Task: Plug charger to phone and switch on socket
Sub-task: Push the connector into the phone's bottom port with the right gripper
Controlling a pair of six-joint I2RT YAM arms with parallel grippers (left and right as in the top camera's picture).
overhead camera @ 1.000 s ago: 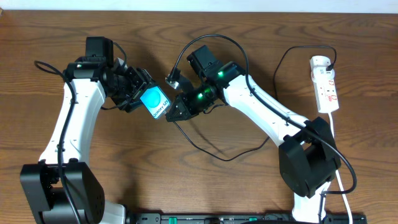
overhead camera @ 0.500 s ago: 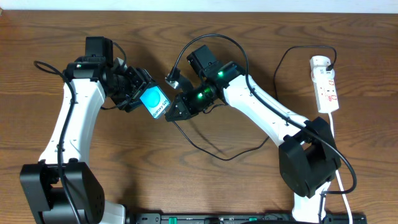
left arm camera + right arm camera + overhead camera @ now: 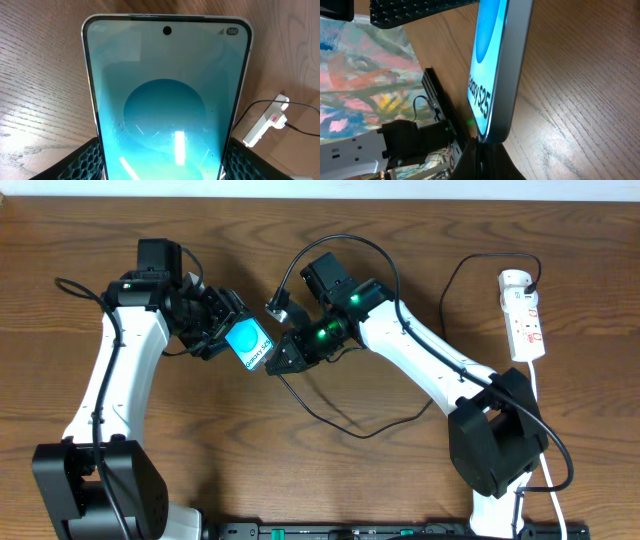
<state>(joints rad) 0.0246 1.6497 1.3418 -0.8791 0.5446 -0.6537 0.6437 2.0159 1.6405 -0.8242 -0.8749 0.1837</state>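
At the right gripper [image 3: 279, 361] tip: jaws look pinched on the charger [image 3: 370, 435] plug, which is butted against the phone [image 3: 248, 342] bottom edge; can't tell if it's seated. Phone lies at 10 o'clock from it, long axis 10-to-4, port end facing the plug. Left gripper [image 3: 236, 336] is clamped on the phone's sides. Socket [image 3: 524, 315] well apart at 3 o'clock, right arm nearer. Nothing moved versus the earlier frames.
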